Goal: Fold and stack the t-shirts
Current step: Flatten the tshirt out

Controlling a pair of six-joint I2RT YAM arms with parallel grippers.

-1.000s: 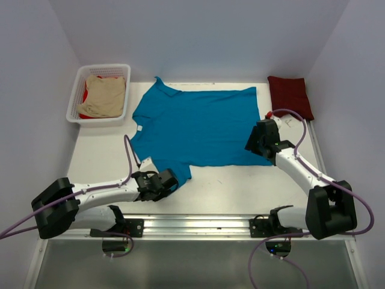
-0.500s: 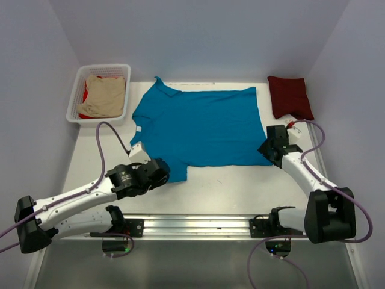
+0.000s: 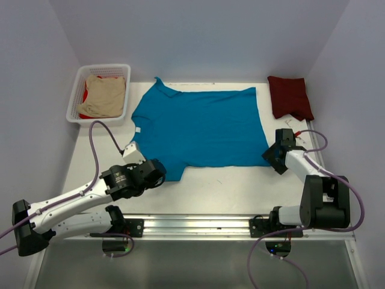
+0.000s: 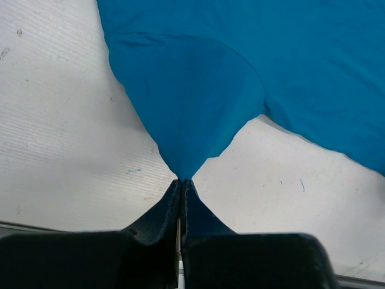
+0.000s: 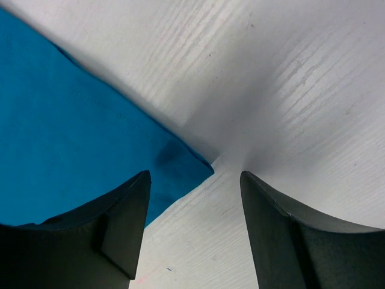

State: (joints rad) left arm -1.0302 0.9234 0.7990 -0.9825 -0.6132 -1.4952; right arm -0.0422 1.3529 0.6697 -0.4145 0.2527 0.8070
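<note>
A teal-blue t-shirt [image 3: 198, 126] lies spread flat on the white table, collar at the far left. My left gripper [image 3: 157, 173] is shut on the tip of its near sleeve [image 4: 186, 102], which is pulled into a taut point at the fingertips [image 4: 187, 185]. My right gripper [image 3: 272, 158] is open and low over the shirt's near right hem corner [image 5: 195, 164], which lies between the fingers. A folded dark maroon t-shirt [image 3: 290, 96] sits at the far right. A beige t-shirt [image 3: 103, 96] lies over a red one [image 3: 85, 96] in the basket.
A white lattice basket [image 3: 76, 90] stands at the far left corner. Grey walls enclose the table on three sides. A metal rail [image 3: 198, 226] runs along the near edge, between the arm bases.
My left gripper has pulled the near sleeve upward. My right gripper has moved right and nearer, off the shirt body to its near right hem corner.
</note>
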